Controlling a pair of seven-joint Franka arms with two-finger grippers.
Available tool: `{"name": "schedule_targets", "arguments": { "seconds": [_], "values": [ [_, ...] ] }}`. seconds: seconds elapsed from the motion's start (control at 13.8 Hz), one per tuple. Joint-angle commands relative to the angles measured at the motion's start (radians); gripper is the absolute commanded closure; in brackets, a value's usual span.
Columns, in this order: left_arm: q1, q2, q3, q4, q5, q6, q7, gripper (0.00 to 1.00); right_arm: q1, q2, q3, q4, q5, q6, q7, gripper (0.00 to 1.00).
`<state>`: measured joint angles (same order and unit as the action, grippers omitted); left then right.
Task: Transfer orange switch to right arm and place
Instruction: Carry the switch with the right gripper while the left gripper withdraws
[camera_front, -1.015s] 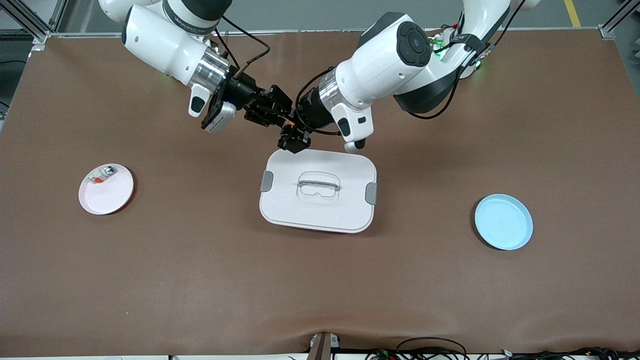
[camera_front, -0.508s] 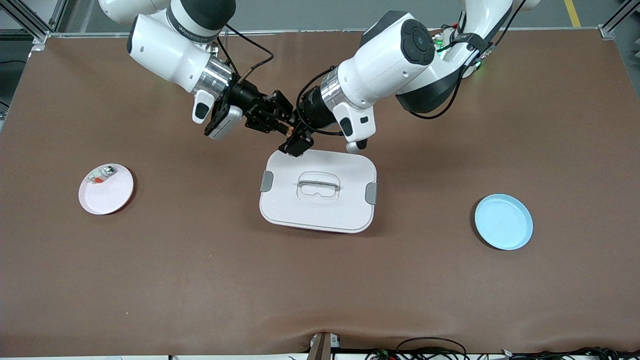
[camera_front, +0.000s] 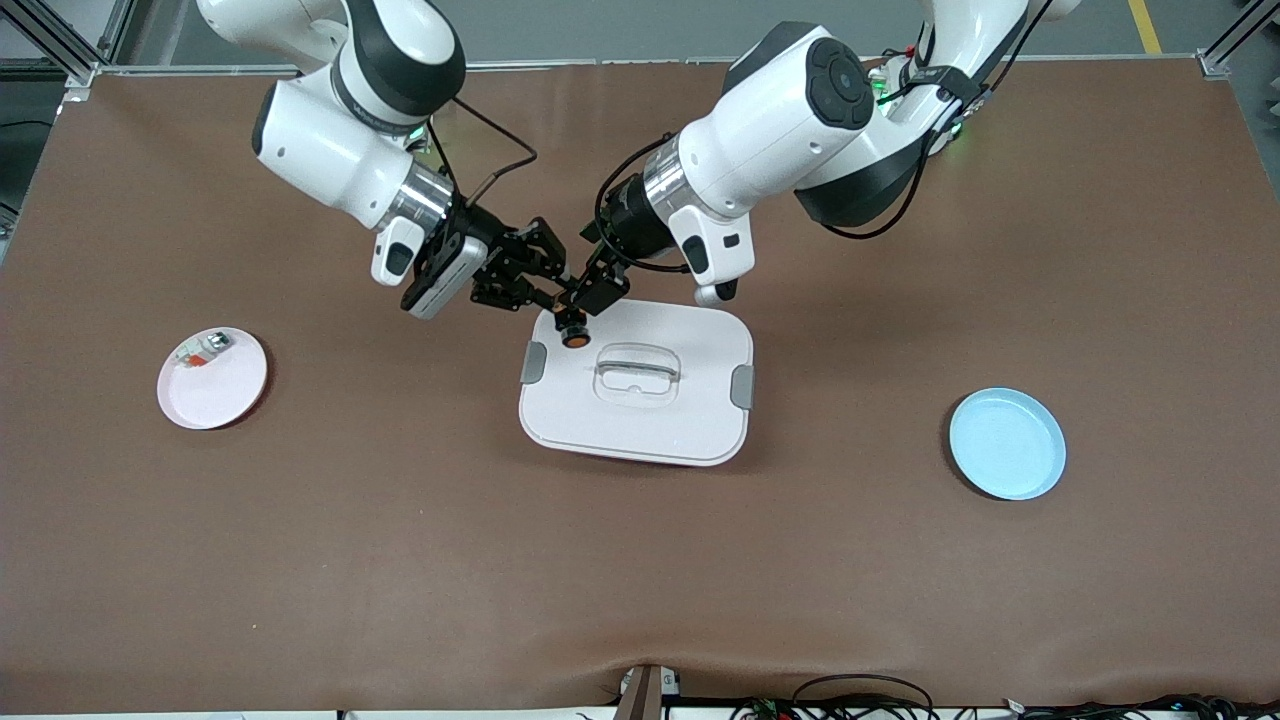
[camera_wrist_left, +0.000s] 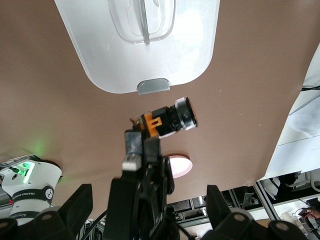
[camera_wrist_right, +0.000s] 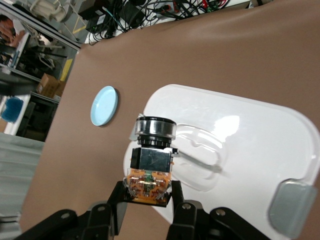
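The orange switch (camera_front: 573, 335) hangs cap-down in my right gripper (camera_front: 560, 308), over the corner of the white lidded box (camera_front: 640, 420) toward the right arm's end. In the right wrist view the right gripper (camera_wrist_right: 148, 196) is shut on the switch's orange base (camera_wrist_right: 149, 175), with the black body and round cap sticking out. My left gripper (camera_front: 600, 287) is just beside it, over the box's edge nearest the arms. In the left wrist view the left gripper (camera_wrist_left: 149, 196) is wide open and empty, and the switch (camera_wrist_left: 167, 120) shows in the right gripper's fingers.
A pink plate (camera_front: 225, 395) holding a small white-grey part (camera_front: 203, 349) lies toward the right arm's end. A blue plate (camera_front: 1007, 443) lies toward the left arm's end. The box lid has grey clips and a recessed handle (camera_front: 637, 372).
The left gripper has let go of the switch and now stands open. The right gripper has drawn away with the switch, toward the front camera, to over the box corner.
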<state>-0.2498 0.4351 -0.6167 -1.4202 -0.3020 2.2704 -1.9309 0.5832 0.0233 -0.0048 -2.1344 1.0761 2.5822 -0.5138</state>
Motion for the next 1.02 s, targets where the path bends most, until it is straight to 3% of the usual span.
{"name": "schedule_targets", "arguments": {
  "seconds": [0.0,0.22,0.29,0.73,0.94],
  "values": [
    [0.024,-0.041,-0.003,-0.009,0.015,-0.014,0.001,0.0,-0.048,-0.013,0.008,-0.051,-0.001,-0.004,-0.162,1.0],
    [0.075,-0.078,-0.005,-0.014,0.014,-0.122,0.134,0.0,-0.114,-0.022,0.005,-0.09,-0.024,-0.054,-0.287,1.0],
    [0.095,-0.087,-0.006,-0.014,0.014,-0.156,0.17,0.0,-0.143,-0.022,0.005,-0.09,-0.082,-0.085,-0.301,1.0],
    [0.265,-0.168,-0.009,-0.005,0.011,-0.457,0.474,0.0,-0.334,-0.08,0.006,-0.087,-0.637,-0.353,-0.313,1.0],
    [0.386,-0.18,-0.015,0.01,0.007,-0.599,0.721,0.0,-0.396,-0.135,0.006,-0.09,-0.832,-0.474,-0.339,1.0]
  ]
}}
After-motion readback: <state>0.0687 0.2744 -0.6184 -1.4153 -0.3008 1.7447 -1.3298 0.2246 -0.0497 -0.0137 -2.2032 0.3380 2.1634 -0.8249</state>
